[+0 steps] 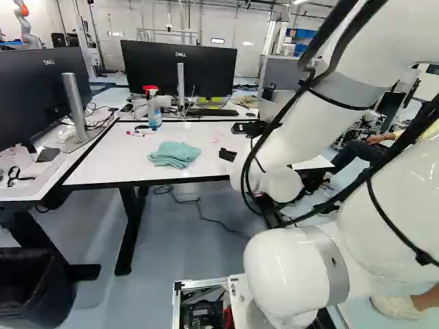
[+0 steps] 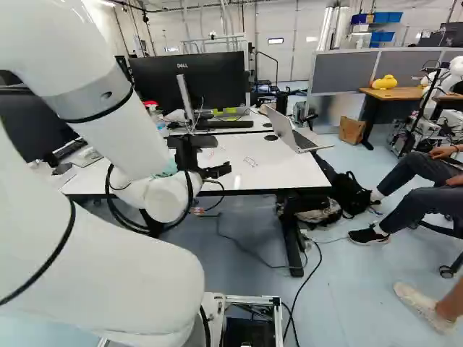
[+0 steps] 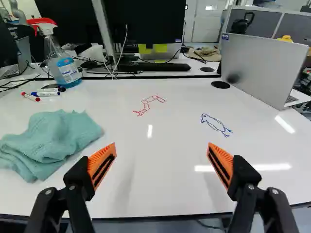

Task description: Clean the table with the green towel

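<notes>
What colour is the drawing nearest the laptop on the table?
Blue, clearest in the wrist view.

White brand marks (image 1: 180,54) stand on two black monitors (image 1: 209,72), a printed label (image 3: 69,71) on the spray bottle (image 3: 54,54)

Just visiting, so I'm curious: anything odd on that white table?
Yes: a red line drawing and a blue birdlike line drawing mark the glossy white tabletop itself, where drawings seem out of place. I see no spill.

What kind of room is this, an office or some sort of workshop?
Probably a robotics lab: desks with a monitor and laptop, yet another robot stands behind, beyond the drawn-on whiteboard-like table.
</notes>
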